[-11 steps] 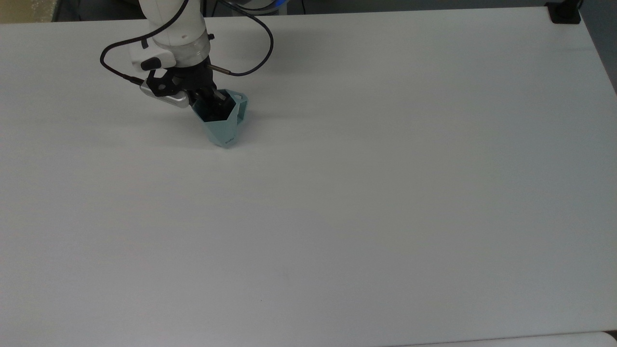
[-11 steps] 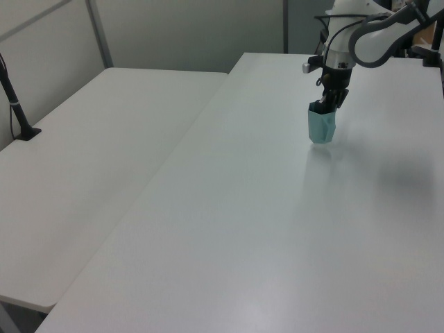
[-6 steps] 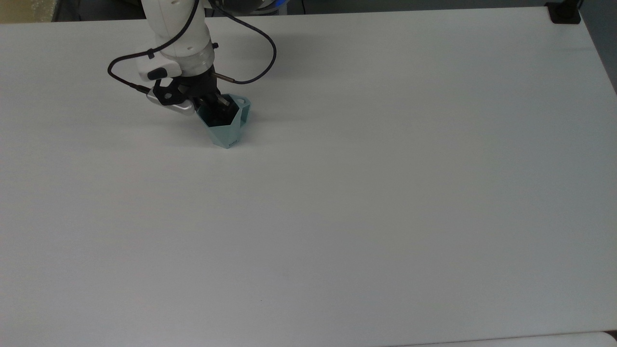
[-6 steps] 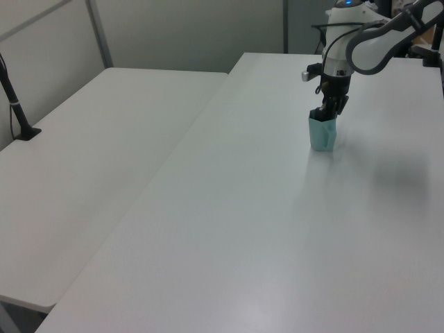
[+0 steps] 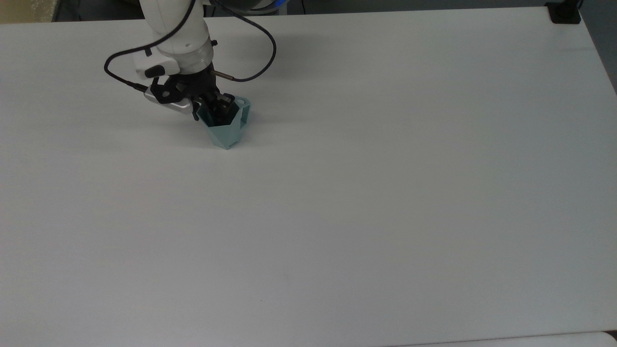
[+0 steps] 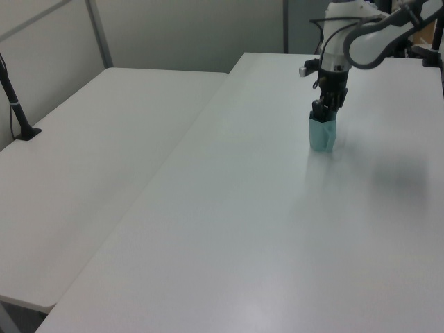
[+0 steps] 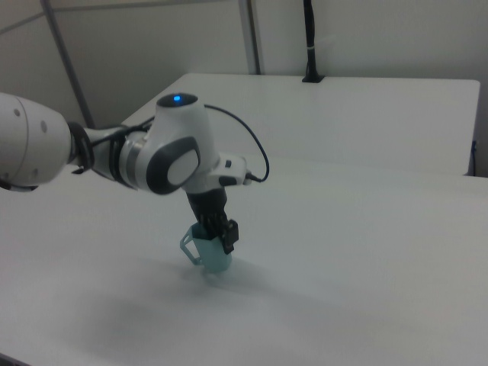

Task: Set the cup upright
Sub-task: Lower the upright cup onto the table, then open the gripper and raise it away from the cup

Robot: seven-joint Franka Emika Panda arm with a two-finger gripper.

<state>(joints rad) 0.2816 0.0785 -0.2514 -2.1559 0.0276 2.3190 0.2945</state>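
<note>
The pale teal-green faceted cup (image 5: 224, 133) stands upright on its narrow base on the white table (image 5: 361, 193), mouth up, its flat handle toward the top view's right. It also appears in the left view (image 6: 322, 136) and the right view (image 7: 218, 260). My gripper (image 5: 221, 107) reaches down from above into the cup's rim, open, one black fingertip just inside the mouth and the other outside the wall. In the left view my gripper (image 6: 324, 113) sits right at the cup's top edge, and in the right view my gripper (image 7: 220, 238) hangs over the rim.
A black cable (image 5: 262, 53) loops from the wrist over the table behind the cup. A black mount (image 5: 565, 12) sits at the table's far right corner in the top view. A second white table (image 6: 90, 159) adjoins on the left view's left.
The cup went from held in my gripper to standing free on the table. My gripper has since opened at the rim while the cup stays put.
</note>
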